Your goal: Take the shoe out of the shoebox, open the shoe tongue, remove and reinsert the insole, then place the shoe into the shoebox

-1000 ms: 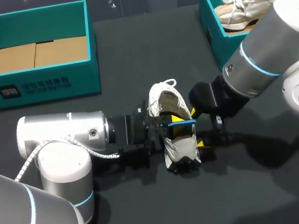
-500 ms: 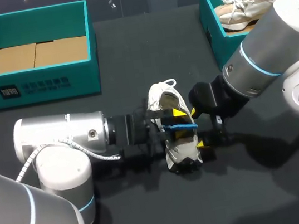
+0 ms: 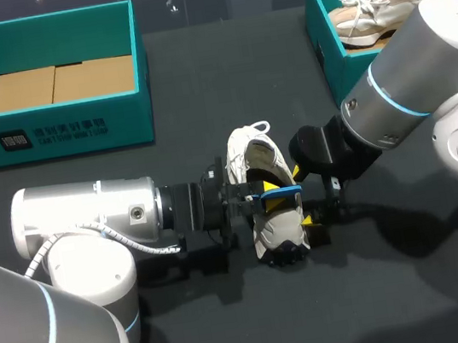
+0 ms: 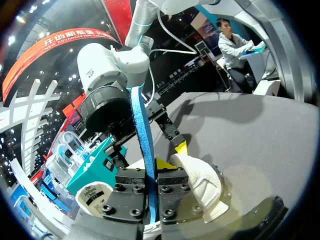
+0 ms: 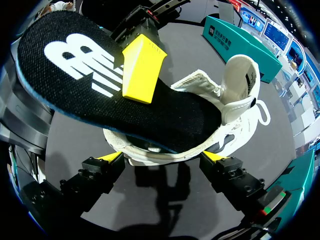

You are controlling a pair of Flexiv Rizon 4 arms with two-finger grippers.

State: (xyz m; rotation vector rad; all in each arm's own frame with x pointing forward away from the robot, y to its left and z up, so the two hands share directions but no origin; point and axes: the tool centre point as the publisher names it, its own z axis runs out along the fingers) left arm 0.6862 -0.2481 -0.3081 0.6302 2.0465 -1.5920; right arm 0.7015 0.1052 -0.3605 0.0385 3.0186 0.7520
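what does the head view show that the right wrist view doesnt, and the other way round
Only head view: the second shoe in the right box, and cardboard in the left box.
Only right wrist view: the insole from above, black with a white logo, and the right gripper clamping the shoe at its sole from both sides.
Both: the shoe on the table, and the left gripper holding the insole partly out of it.
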